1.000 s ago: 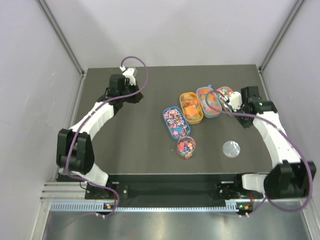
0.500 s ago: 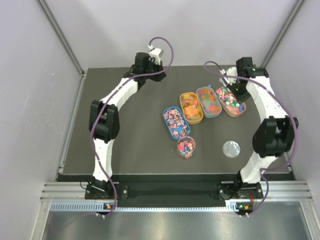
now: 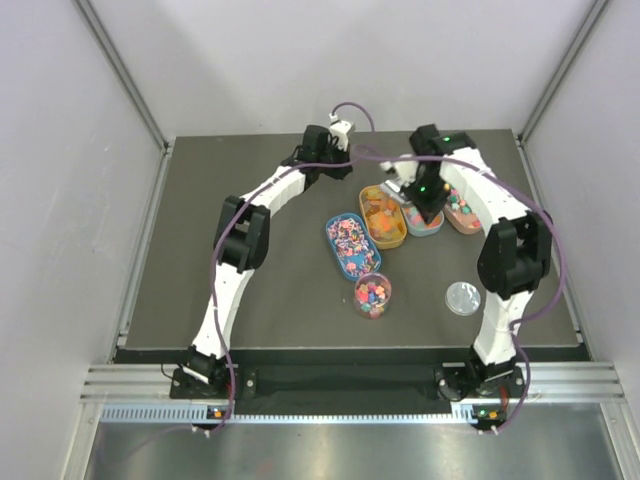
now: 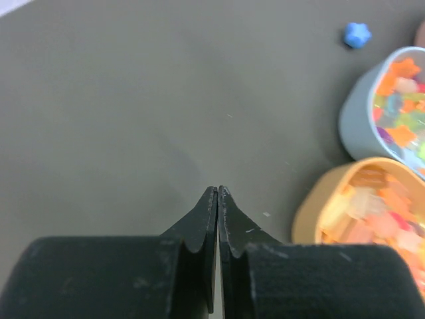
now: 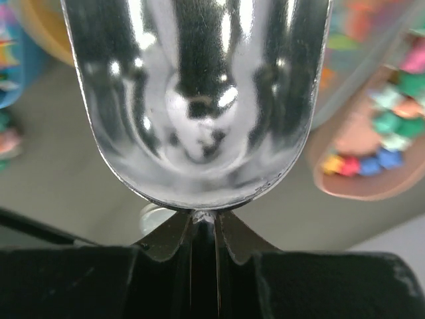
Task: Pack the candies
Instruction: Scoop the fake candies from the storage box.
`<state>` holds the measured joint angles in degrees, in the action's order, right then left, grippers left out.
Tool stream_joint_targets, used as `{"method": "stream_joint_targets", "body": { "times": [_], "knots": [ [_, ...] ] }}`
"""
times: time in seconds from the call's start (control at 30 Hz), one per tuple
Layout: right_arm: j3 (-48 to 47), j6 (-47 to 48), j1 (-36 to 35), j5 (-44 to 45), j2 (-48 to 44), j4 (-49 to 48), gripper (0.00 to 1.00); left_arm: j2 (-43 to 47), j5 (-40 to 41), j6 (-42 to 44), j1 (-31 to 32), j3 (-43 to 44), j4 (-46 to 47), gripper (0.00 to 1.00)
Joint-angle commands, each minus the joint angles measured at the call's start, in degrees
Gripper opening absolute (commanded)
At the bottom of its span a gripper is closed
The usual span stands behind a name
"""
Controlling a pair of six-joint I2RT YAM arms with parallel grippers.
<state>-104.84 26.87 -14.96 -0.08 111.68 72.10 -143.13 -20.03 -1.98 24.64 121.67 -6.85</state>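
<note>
candies (image 4: 398,113), right of left fingers (image 4: 199,226); seemingly apart

The dark table (image 3: 250,200) bears four oval trays side by side: blue tray (image 3: 331,232), orange tray (image 3: 392,242), grey tray (image 4: 352,119), pink tray (image 5: 372,194). A clear cup (image 3: 356,296) stands just beside the blue tray. A clear round lid (image 3: 462,297) lies apart. A metal scoop (image 5: 199,100) is above the trays.
</note>
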Motion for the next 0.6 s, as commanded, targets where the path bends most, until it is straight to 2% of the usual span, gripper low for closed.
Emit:
{"method": "stream_joint_targets", "body": {
  "times": [0.0,0.13,0.3,0.4,0.53,0.57],
  "knots": [
    [3.75,-1.91,-4.89,-5.28,-6.47,7.70,0.00,-1.88,0.17,0.84,-0.48,4.98,5.88,0.05],
    [9.29,-4.19,-6.66,-7.31,-8.23,10.60,0.00,-4.26,-0.79,0.49,0.05,6.74,6.41,0.06],
    [9.30,-7.54,-4.81,-7.75,-7.27,12.63,0.00,-5.49,-3.26,-1.09,0.40,6.57,8.52,0.06],
    [6.67,-8.50,-5.52,-7.22,-5.16,12.72,0.00,-5.41,-5.27,-2.42,0.49,6.30,9.14,0.06],
    [-4.29,-14.47,-5.51,-10.64,1.76,12.63,0.00,-5.32,-5.54,-1.63,1.37,5.52,10.19,0.07],
    [-4.41,-15.87,-6.56,-11.43,2.57,12.54,0.00,-5.32,-6.15,-1.54,1.63,5.34,10.89,0.07]
  ]
}}
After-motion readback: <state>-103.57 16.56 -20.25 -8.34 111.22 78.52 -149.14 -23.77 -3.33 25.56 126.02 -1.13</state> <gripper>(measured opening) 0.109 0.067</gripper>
